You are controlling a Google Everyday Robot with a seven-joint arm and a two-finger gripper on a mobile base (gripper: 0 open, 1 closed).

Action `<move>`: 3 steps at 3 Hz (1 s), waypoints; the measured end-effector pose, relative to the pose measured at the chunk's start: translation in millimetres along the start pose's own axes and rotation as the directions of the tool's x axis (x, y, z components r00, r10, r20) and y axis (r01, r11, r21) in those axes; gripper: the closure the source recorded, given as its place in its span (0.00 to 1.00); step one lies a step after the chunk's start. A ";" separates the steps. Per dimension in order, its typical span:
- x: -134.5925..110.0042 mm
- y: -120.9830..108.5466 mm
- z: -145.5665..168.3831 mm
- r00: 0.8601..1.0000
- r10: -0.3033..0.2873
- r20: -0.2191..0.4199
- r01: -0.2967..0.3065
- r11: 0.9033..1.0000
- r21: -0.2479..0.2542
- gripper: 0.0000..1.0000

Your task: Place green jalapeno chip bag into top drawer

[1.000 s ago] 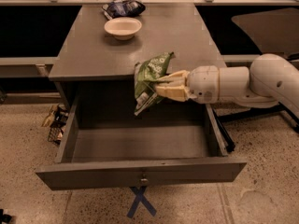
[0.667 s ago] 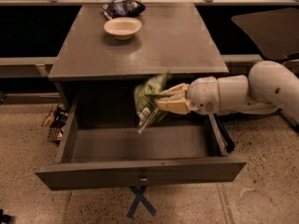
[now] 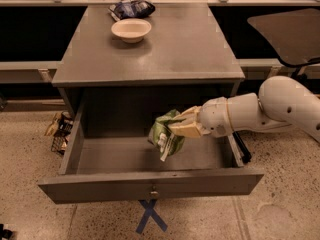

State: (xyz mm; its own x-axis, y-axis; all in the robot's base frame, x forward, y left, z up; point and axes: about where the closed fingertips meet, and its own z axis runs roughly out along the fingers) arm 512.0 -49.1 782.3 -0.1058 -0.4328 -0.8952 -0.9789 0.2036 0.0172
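**Holding the green jalapeno chip bag [image 3: 162, 134] inside the open top drawer [image 3: 150, 183]**

In the camera view, the drawer is seen pulled fully out below the bench [image 3: 175, 49], so that its grey floor is exposed from above. The gripper [image 3: 180, 123] is reached in from the right, over the drawer's right wall, and is clenched on the bag's upper right edge. The foil is crumpled where it is pinched. The bag is thus hung within the drawer's opening, roughly over the middle of the floor, presumably so that it can be dropped clear of the walls. Whether its lower end touches the floor cannot be told.

The bag's long axis is held near upright. Its free end is pointed down at the drawer floor, and its printed white patch is turned toward the front panel. On the bench top, a bowl [image 3: 131, 30] and a dark blue chip bag [image 3: 131, 8] are left well apart from the work.
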 end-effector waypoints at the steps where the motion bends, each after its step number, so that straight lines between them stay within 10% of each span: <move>1: 12.9 -10.3 10.4 0.999 -0.010 -0.048 0.012 0.999 0.039 1.00; 3: 19.2 -35.0 40.4 0.994 -0.045 -0.097 0.057 0.991 0.123 0.59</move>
State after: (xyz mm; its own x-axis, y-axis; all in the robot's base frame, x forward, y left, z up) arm 551.3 -29.0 746.5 -0.0780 -0.5250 -0.8475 -0.9543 0.2855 -0.0890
